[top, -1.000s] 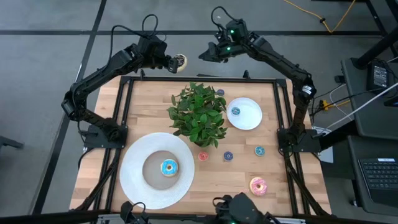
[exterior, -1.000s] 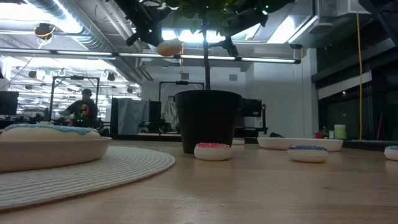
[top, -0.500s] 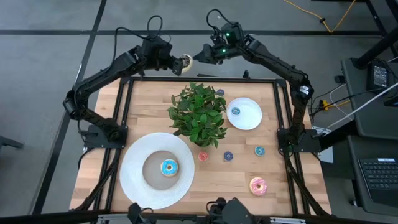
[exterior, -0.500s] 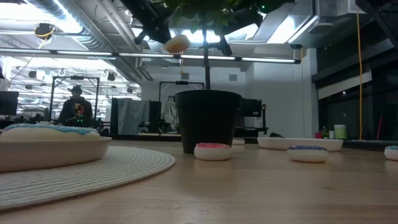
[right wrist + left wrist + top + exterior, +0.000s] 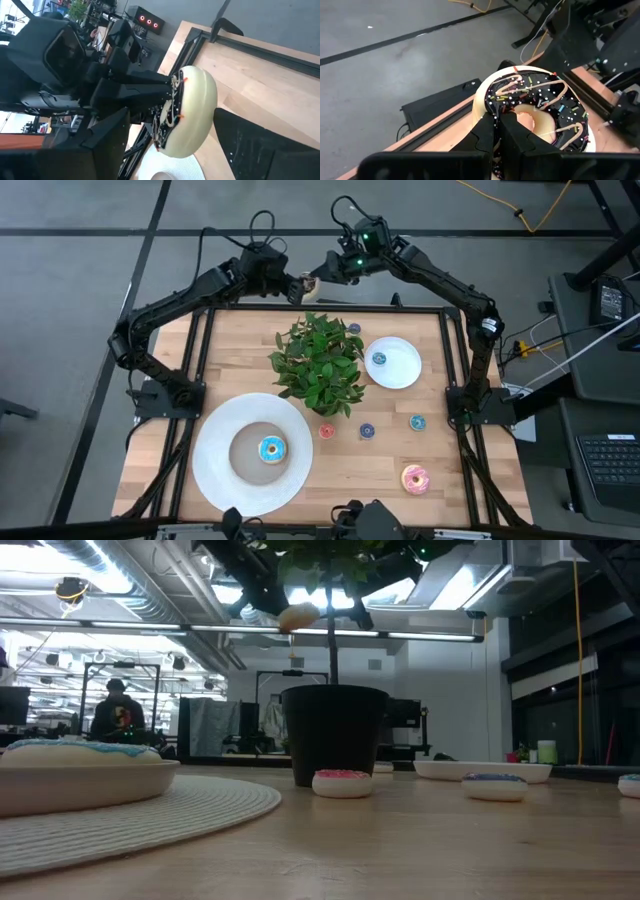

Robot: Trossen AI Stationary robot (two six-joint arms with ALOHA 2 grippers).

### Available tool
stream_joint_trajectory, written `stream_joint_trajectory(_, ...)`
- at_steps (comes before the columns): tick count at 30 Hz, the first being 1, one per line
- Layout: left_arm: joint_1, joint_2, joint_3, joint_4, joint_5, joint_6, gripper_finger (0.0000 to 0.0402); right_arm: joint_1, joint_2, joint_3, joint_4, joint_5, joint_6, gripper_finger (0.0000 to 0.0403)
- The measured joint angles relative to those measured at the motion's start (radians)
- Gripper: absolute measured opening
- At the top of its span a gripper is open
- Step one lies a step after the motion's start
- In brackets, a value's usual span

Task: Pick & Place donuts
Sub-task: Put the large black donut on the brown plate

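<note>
Mid-handover at the desk's 12 o'clock edge: left jaws [image 5: 500,131] pinch the chocolate donut [image 5: 308,288], right jaws [image 5: 318,283] spread around it; placing remains.

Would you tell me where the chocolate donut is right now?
In the high view the chocolate donut is held aloft at the table's far edge, behind the plant, in the left gripper, facing the right gripper.

We are in an open lab or office hall: exposed ceiling ducts [image 5: 150,585] and strip lights overhead, a person [image 5: 115,712] at distant workstations, a keyboard [image 5: 610,460] on a side desk.
</note>
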Motion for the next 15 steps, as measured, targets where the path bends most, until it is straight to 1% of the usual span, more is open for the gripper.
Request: stream_joint_trajectory(15, -0.008, 0.000, 0.000, 0.074, -0.011, -0.001, 0.0009, 0.003, 0.000, 0.000, -0.019, 0.016, -0.023, 0.0286)
